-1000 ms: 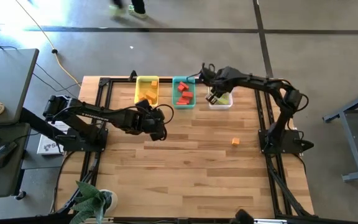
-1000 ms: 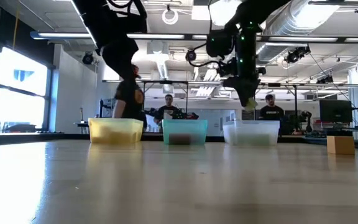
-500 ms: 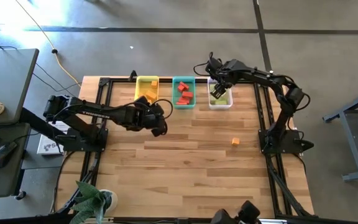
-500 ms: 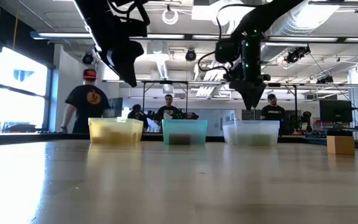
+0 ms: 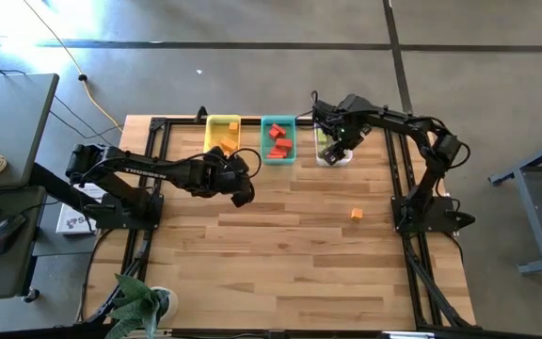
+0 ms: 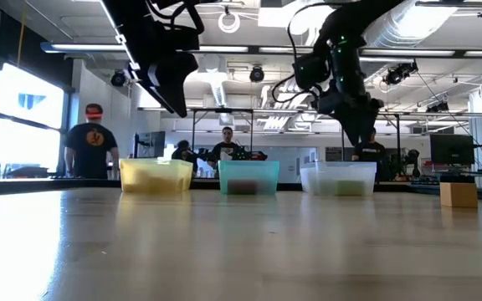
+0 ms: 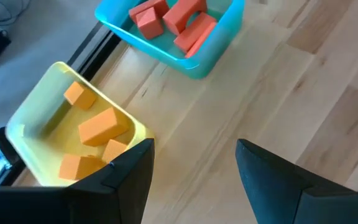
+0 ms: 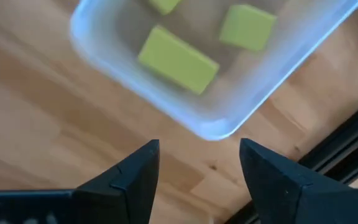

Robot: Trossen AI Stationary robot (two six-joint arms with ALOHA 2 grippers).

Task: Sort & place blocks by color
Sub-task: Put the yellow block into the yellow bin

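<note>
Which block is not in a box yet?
The orange cube sitting alone on the bare wooden table, toward the right arm's side. Every other block lies inside the yellow bin, teal bin or clear bin.

left gripper (image 7: 191, 168) fingers apart | right gripper (image 8: 197, 165) fingers apart, empty

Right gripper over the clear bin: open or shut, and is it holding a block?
Open and empty. The right gripper shows a clear gap between its fingers, and light green blocks lie in the clear bin beyond.
</note>
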